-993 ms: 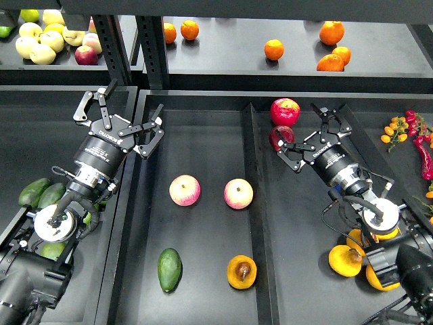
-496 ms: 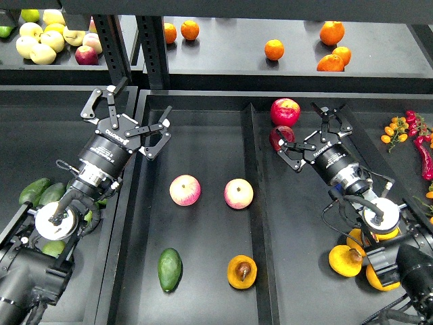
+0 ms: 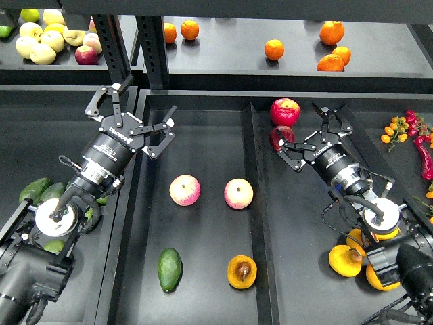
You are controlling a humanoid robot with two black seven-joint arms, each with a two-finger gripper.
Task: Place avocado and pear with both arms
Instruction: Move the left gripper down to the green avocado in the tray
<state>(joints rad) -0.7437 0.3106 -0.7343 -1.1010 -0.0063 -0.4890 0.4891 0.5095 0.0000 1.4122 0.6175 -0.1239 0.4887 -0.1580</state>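
The dark green avocado (image 3: 169, 269) lies in the middle tray near its front left. The orange-yellow pear (image 3: 241, 271) with a brown hollow lies to its right in the same tray. My left gripper (image 3: 133, 119) is open and empty above the tray's left wall, far behind the avocado. My right gripper (image 3: 313, 133) is open and empty over the right compartment, next to a dark red apple (image 3: 280, 137).
Two pink-yellow apples (image 3: 185, 189) (image 3: 238, 193) lie mid-tray. A red apple (image 3: 285, 111) sits right of the divider (image 3: 256, 196). More avocados (image 3: 34, 190) lie left, more pears (image 3: 346, 261) right under my arm. Oranges (image 3: 274, 49) and apples (image 3: 40, 40) fill the back shelf; chillies (image 3: 423, 152) lie far right.
My left gripper has moved right and slightly away, toward the middle tray. The right arm and the fruit have not moved.
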